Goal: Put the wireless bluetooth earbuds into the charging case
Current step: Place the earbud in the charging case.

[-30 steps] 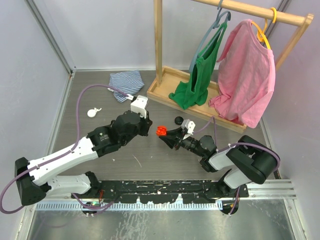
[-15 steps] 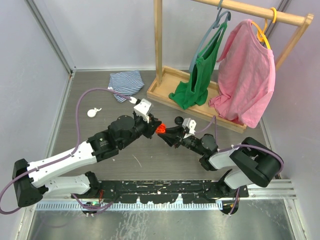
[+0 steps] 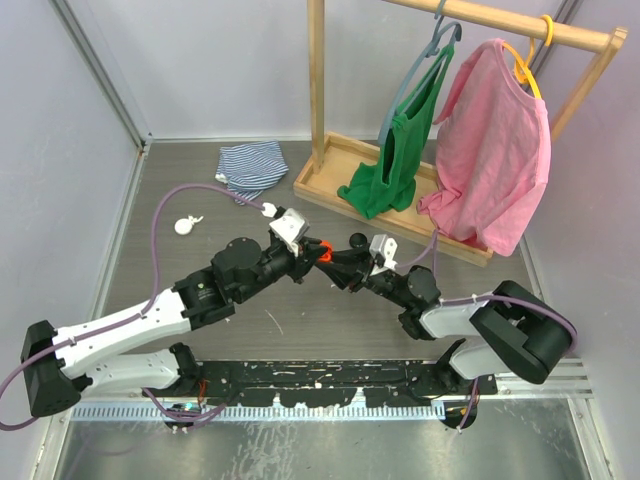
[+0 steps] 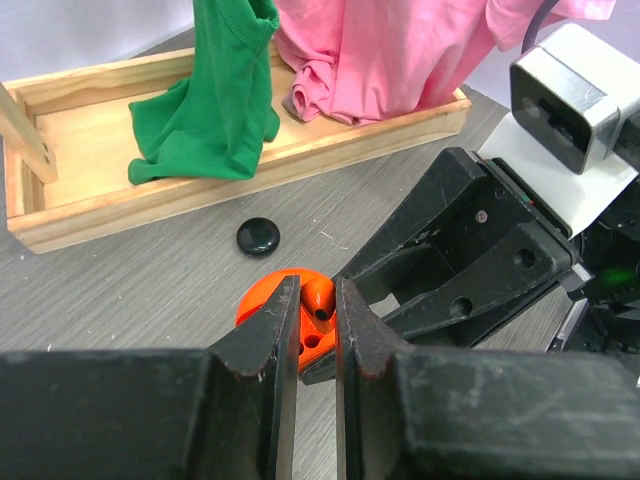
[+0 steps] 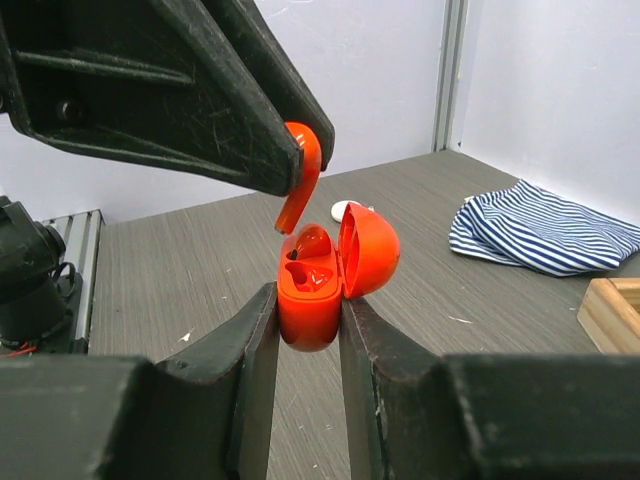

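Fingers of the left gripper (image 4: 318, 300) are pinched narrowly on a small orange plastic earbud (image 5: 300, 185). Its rounded head is caught between the black tips and its stem points down. The right gripper (image 5: 308, 314) clamps the lower half of a rounded orange plastic charging case (image 5: 325, 275), whose hinged lid stands open. The earbud hangs just above the open case, its stem tip close to a moulded socket but not seated in it. The two grippers meet nose to nose over the middle of the desk, roughly midway between its left and right edges, and the case is held off the grey surface.

A small round black puck (image 4: 258, 237) lies on the desk just in front of a long wooden tray (image 4: 90, 140) that runs toward the far right corner. A green shirt (image 4: 205, 100) and a pink shirt (image 4: 390, 50) drape into that tray. A crumpled blue-and-white striped cloth (image 3: 250, 160) sits by the far edge, left of the tray. A small white object (image 3: 185, 225) lies toward the left edge, too small to identify.
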